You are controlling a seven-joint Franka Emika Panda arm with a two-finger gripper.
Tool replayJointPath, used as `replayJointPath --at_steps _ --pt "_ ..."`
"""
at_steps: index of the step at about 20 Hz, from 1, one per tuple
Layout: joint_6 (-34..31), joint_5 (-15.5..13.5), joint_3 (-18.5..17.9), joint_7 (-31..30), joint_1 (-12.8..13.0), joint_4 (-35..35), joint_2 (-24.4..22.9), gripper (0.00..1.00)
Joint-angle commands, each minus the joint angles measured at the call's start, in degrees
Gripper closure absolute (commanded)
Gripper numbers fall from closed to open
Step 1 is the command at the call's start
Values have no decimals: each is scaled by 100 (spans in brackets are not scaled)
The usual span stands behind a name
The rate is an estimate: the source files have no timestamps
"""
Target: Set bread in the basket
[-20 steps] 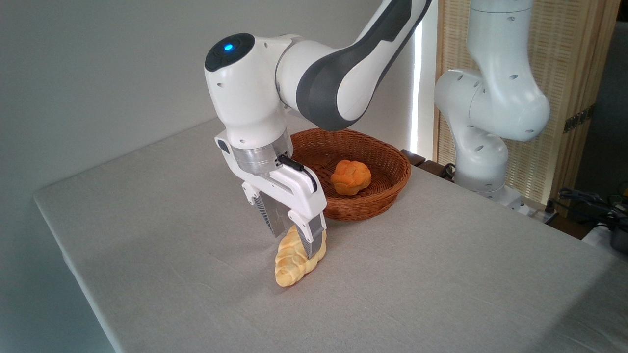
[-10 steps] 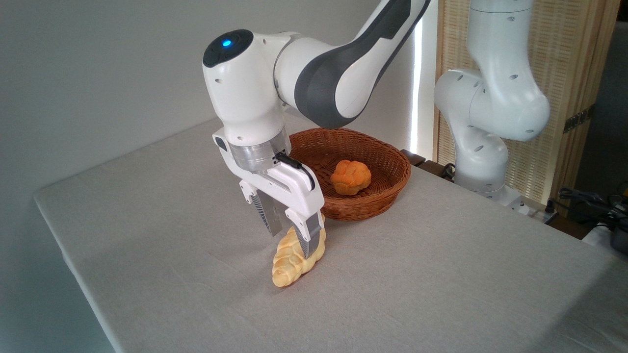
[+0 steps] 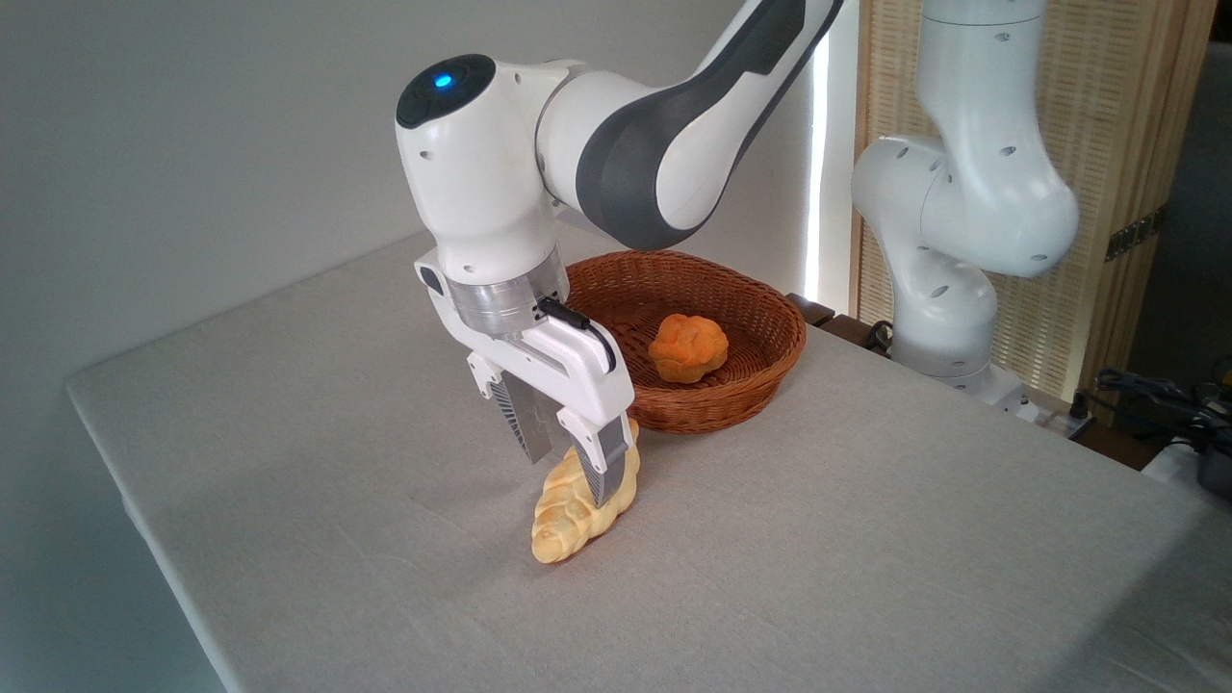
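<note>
The bread [image 3: 564,525] is a pale golden braided loaf lying on the cloth-covered table, just in front of the basket. My gripper [image 3: 570,479] reaches down over its upper half, with one finger on each side, the jaws wide open. The loaf's lower tip points toward the front left and looks to be touching the cloth. The basket [image 3: 733,393] is a shallow reddish-brown wicker oval behind and to the right of the gripper, a short way from the loaf's far end.
A small round orange bun [image 3: 687,348] sits inside the basket. A second white robot arm [image 3: 953,221] stands beyond the table's right edge, before a bamboo screen. The table's left edge [image 3: 144,520] runs diagonally down the picture.
The gripper and wrist have shifted slightly left and a little upward. The bread has moved left with them by a small amount.
</note>
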State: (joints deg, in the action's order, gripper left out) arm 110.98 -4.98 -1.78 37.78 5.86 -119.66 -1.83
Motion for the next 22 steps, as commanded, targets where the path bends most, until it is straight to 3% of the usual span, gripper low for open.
replayJointPath --at_steps 1,9,22 --pt "-94 -56 -7 19 20 101 34 0" --pt "-445 67 -94 -51 -41 277 34 0" --pt "-297 111 -15 -174 2 277 429 0"
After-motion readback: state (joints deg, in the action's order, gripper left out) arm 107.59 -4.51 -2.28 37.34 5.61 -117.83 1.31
